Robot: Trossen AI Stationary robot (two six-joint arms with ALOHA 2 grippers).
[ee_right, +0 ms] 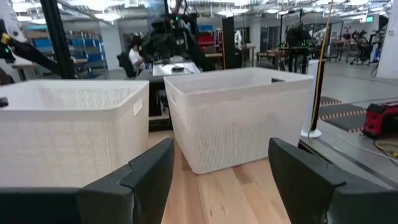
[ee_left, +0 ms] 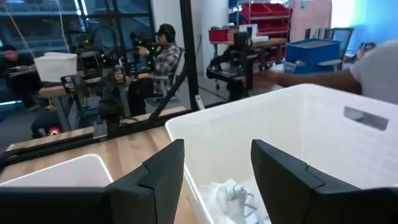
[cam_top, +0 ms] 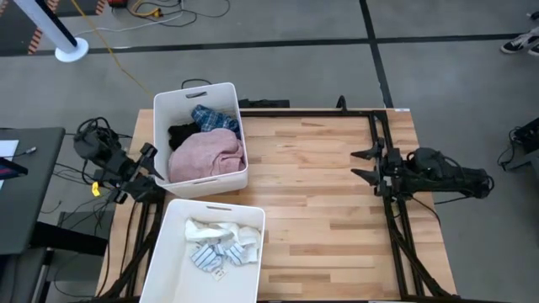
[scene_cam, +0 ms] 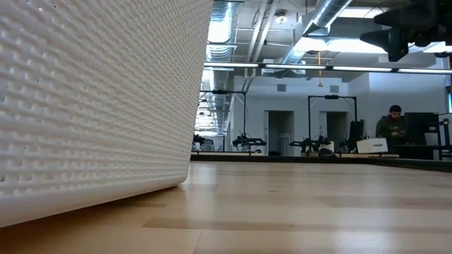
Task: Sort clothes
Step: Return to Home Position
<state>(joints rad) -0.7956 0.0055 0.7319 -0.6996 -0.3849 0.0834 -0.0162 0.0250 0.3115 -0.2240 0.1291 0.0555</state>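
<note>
The far white bin [cam_top: 200,139] holds a pink shirt [cam_top: 206,154], a blue plaid shirt [cam_top: 215,119] and a black top [cam_top: 183,135], piled on one another. The near white bin [cam_top: 205,251] holds white and blue-and-white striped clothes, which also show in the left wrist view [ee_left: 233,198]. The navy dotted shirt is not in view. My left gripper [cam_top: 150,164] is open and empty at the table's left edge, between the two bins. My right gripper [cam_top: 367,164] is open and empty above the table's right part, facing the bins [ee_right: 239,118].
Bare wooden tabletop [cam_top: 320,202] lies between the bins and my right gripper. A black frame rail [cam_top: 303,112] runs along the table's far edge and down its right side. People sit at desks in the room beyond the table [ee_left: 158,59].
</note>
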